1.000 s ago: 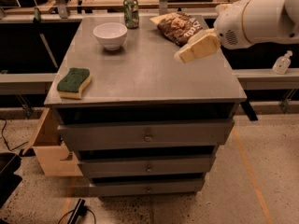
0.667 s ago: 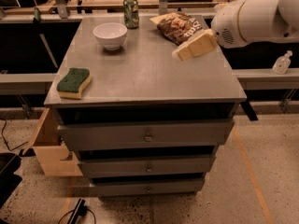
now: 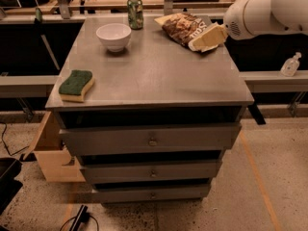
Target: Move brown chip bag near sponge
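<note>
The brown chip bag (image 3: 182,27) lies crinkled at the back right of the grey cabinet top (image 3: 154,76), its tan end pointing to the back left. The sponge (image 3: 76,84), yellow with a dark green top, lies near the front left corner, far from the bag. My gripper (image 3: 208,37) reaches in from the right on the white arm (image 3: 269,11). Its cream fingers sit at the bag's right edge, well above the table.
A white bowl (image 3: 113,36) stands at the back left and a green can (image 3: 135,12) behind it. The cabinet has three drawers below. A wooden box (image 3: 50,153) sits on the floor at the left. A small clear bottle (image 3: 291,65) stands on a ledge at the right.
My gripper and arm have moved back toward the chip bag, from the bag's front right to its right edge. The bag, sponge and bowl have not moved.
</note>
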Available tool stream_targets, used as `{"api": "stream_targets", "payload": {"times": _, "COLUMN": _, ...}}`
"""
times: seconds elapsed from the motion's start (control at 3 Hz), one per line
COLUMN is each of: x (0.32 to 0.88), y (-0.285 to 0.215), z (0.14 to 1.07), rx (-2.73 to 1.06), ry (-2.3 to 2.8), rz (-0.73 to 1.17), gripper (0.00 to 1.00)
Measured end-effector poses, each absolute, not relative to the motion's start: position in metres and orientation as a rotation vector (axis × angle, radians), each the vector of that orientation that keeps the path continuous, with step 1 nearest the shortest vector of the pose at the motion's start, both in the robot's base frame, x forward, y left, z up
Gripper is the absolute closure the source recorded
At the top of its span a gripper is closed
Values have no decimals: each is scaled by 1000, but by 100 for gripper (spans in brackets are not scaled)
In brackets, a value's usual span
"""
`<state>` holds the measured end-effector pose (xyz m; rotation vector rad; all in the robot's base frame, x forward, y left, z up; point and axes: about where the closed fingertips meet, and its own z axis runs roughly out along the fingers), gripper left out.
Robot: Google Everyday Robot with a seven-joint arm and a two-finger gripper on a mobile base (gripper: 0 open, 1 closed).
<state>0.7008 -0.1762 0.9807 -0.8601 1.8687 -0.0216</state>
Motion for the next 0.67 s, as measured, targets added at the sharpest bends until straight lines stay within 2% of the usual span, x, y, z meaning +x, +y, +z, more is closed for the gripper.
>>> {"api": "stream_targets", "payload": {"times": 0.67, "x": 781, "y": -241, "z": 946, "rx": -825, "ry": 1941, "rz": -33, "gripper": 0}}
